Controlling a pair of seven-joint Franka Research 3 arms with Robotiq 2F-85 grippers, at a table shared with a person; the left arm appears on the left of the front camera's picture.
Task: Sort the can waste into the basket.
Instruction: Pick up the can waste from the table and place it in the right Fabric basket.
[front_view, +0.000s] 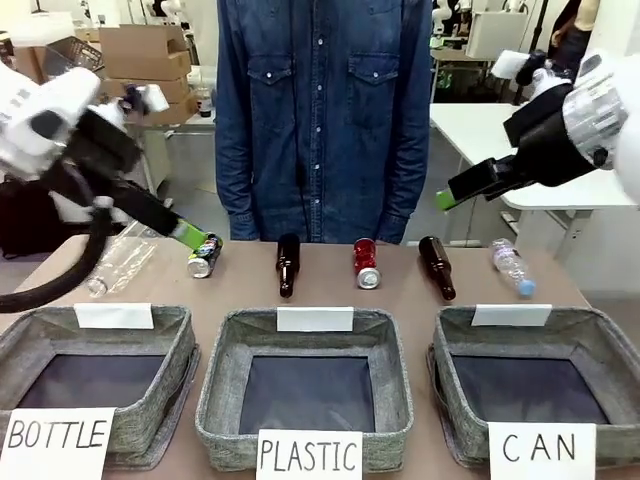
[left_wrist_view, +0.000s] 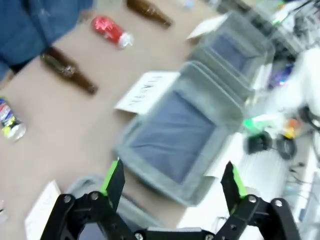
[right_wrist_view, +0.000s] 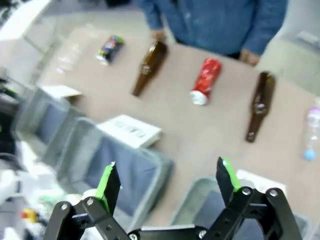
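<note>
both arms (front_view: 60, 130) (front_view: 585, 125) aloft, jaws wide open

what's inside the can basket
Only dark lining shows inside the CAN basket; the red can and black can lie on the table. The white card hides its near edge.

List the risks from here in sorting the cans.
The red can lies between two brown bottles; the open right tool might nudge one rolling. The black can lies on the left, the CAN basket on the right: the carry passes over the PLASTIC bin, so a slip may missort it.
</note>
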